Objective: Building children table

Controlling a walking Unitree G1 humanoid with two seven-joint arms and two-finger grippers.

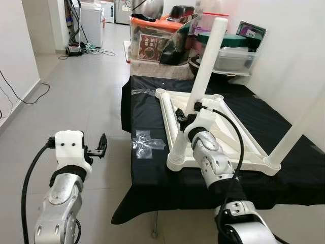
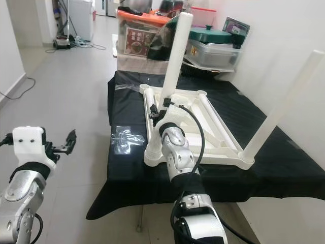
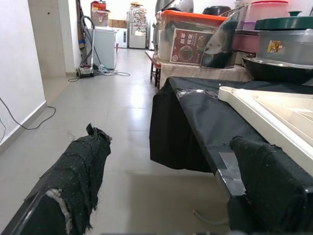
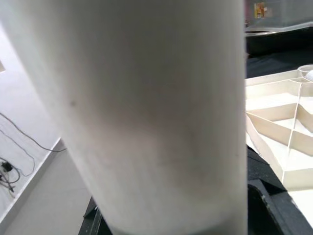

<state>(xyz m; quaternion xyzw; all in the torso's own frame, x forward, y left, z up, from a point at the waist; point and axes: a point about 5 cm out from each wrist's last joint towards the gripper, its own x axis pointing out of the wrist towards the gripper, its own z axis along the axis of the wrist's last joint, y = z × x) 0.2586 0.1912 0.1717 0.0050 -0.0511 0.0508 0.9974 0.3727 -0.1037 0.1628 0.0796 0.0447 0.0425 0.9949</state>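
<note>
A white children's table top (image 1: 252, 147) lies upside down on a black-covered table (image 1: 152, 178). One white leg (image 1: 299, 127) stands fitted in its near right corner, leaning right. My right gripper (image 1: 184, 118) is shut on a second white leg (image 1: 205, 61) and holds it tilted over the top's left rail. That leg's lower end shows below the gripper, near the top's near left corner. The right wrist view has this leg (image 4: 146, 112) up close, with the ribbed underside (image 4: 279, 122) behind it. My left gripper (image 1: 101, 147) is open over the floor, left of the table; its padded fingers (image 3: 78, 181) are wide apart.
Storage boxes with an orange-lidded bin (image 1: 152, 40), pots and lidded containers (image 1: 233, 51) crowd the far end. A clear tape patch (image 1: 147, 143) sits on the cloth near the front left. A white wall runs along the right. Cables (image 1: 91, 50) lie on the tiled floor.
</note>
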